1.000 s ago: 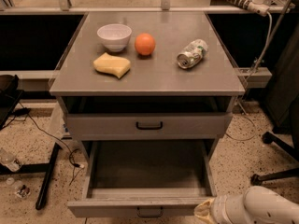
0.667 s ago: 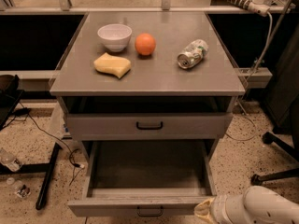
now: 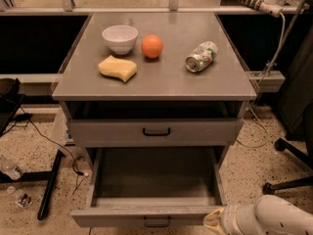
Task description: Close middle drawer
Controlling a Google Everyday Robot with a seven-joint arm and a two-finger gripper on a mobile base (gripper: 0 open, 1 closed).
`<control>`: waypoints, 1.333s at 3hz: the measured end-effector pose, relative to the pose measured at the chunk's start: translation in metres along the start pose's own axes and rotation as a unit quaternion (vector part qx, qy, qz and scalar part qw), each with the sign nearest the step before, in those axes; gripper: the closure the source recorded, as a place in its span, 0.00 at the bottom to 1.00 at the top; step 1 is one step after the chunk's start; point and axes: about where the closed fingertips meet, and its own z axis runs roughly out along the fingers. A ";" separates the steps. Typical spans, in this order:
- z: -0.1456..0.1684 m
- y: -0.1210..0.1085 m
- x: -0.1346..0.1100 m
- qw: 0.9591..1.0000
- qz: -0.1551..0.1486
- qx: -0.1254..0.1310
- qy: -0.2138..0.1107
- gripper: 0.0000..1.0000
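White arm (image 3: pixel 274 217) low right; claw (image 3: pixel 214 220) at bottom edge

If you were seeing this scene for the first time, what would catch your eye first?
The middle drawer stands pulled far out and empty at the bottom of the view, with the gripper at the right end of its front. On the cabinet top sit a white bowl, an orange, a yellow sponge and a crushed can.
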 end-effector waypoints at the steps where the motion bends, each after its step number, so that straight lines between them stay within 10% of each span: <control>1: 0.001 0.000 0.000 1.000 0.000 0.000 0.000 0.11; 2: 0.010 -0.016 -0.009 1.000 -0.008 -0.005 -0.014 0.00; 4: 0.026 -0.046 -0.031 0.999 -0.030 -0.005 -0.029 0.43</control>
